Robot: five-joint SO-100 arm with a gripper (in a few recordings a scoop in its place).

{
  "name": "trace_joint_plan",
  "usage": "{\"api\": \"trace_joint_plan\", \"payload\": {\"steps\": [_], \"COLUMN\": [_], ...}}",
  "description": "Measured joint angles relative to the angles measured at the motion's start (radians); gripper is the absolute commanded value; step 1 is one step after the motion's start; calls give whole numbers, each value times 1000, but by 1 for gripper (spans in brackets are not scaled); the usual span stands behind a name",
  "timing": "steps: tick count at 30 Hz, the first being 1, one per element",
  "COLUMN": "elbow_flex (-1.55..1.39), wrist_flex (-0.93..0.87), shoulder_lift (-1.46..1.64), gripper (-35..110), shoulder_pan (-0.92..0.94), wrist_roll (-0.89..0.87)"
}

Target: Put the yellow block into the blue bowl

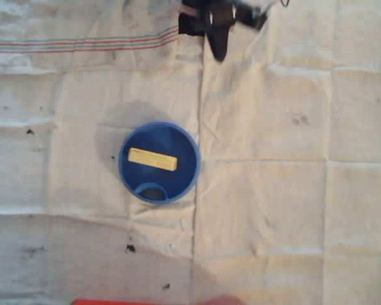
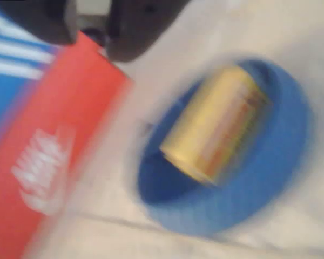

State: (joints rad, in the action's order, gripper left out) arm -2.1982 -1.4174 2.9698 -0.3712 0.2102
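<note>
We locate the yellow block (image 1: 152, 159) inside the blue bowl (image 1: 187, 149) in the overhead view. The block lies flat on the bowl floor, slightly above the bowl's centre in the picture, with its long axis running left to right and tilted a little downward to the right. A darker ring-shaped mark (image 1: 152, 191) sits inside the bowl near its lower rim, apart from the block.

The bowl stands on a creased white cloth (image 1: 292, 210) that covers the table. Coloured stripes (image 1: 82, 44) run across the cloth at upper left, and small dark specks are scattered on it, mainly toward the lower left.

We find the gripper (image 1: 218, 49) at the top edge of the overhead view, well apart from the bowl and up to its right. Its dark tip points down over the cloth and nothing is between its fingers. From this view we cannot tell whether the jaws stand apart or together.

The wrist view is blurred. In it we see the yellow block (image 2: 216, 127) resting inside the blue bowl (image 2: 281, 162), with dark gripper parts (image 2: 135, 27) at the top edge. A red box with white markings (image 2: 48, 162) lies to the left of the bowl, next to a blue surface with white stripes (image 2: 8, 48). The jaw state is not readable here either.
</note>
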Motion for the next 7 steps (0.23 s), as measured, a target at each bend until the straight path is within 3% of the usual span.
{"api": "trace_joint_plan", "payload": {"steps": [7], "elbow_flex": [-218], "wrist_flex": [138], "shoulder_lift": [179], "gripper": [0], "shoulder_pan": [-6], "wrist_roll": [0]}}
